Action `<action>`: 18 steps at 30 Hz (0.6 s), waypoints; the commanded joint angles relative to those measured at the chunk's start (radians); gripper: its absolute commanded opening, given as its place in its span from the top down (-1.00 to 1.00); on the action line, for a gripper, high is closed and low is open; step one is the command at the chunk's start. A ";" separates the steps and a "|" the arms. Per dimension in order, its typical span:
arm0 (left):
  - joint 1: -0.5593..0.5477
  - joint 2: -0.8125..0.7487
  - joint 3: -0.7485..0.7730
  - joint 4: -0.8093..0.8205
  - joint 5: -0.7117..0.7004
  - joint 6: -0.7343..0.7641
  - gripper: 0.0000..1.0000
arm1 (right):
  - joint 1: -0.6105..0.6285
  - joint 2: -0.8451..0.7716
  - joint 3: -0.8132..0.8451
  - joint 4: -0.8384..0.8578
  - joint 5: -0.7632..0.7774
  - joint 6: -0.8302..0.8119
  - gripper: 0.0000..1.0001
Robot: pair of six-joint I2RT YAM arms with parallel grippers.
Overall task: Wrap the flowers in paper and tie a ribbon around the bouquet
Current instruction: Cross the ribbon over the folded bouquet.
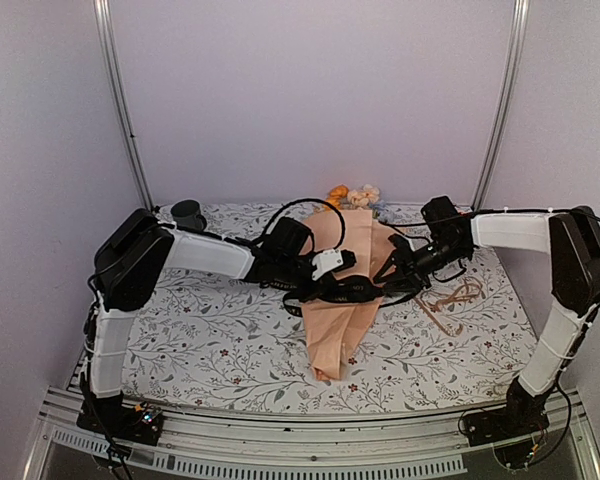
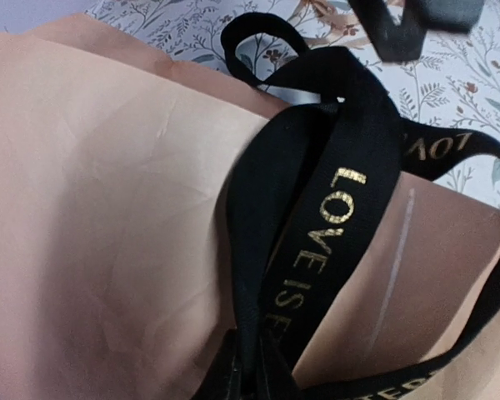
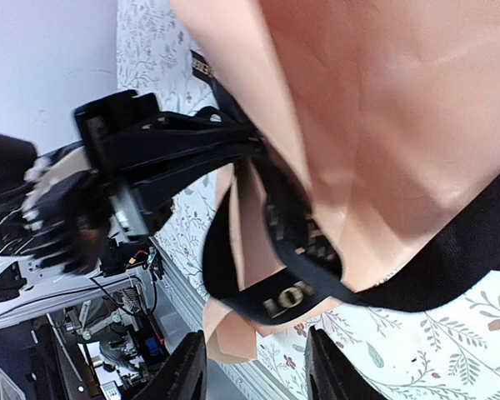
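Observation:
The bouquet lies mid-table as a cone of peach-orange paper (image 1: 330, 325), its tip toward the arms. The flowers (image 1: 352, 196), orange and peach blooms, stick out of its far, wide end. The black ribbon (image 2: 342, 208) with gold lettering loops loosely over the paper (image 2: 108, 208). My left gripper (image 2: 250, 379) is shut on a folded stretch of the ribbon above the cone's middle (image 1: 360, 290). My right gripper (image 3: 254, 371) is open just right of the cone (image 1: 390, 275), with nothing between its fingers. A ribbon loop (image 3: 292, 292) hangs just ahead of them over the paper (image 3: 383, 125).
A tangle of thin tan cord (image 1: 450, 300) lies on the floral table cover (image 1: 210, 340), right of the bouquet and under the right arm. A dark grey mug (image 1: 188, 213) stands at the back left. The left gripper's black body (image 3: 167, 150) faces the right one closely.

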 commanded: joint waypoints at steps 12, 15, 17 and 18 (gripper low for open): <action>-0.013 0.053 0.034 0.011 -0.029 -0.080 1.00 | -0.015 0.130 0.214 0.203 -0.086 0.072 0.23; -0.013 0.032 0.011 0.035 -0.027 -0.086 1.00 | 0.008 0.244 0.329 0.200 -0.059 0.059 0.24; -0.015 0.013 -0.001 0.049 -0.034 -0.088 1.00 | 0.008 0.321 0.401 0.190 -0.047 0.054 0.27; -0.013 0.001 -0.006 0.056 -0.042 -0.087 1.00 | 0.008 0.363 0.433 0.182 -0.039 0.053 0.28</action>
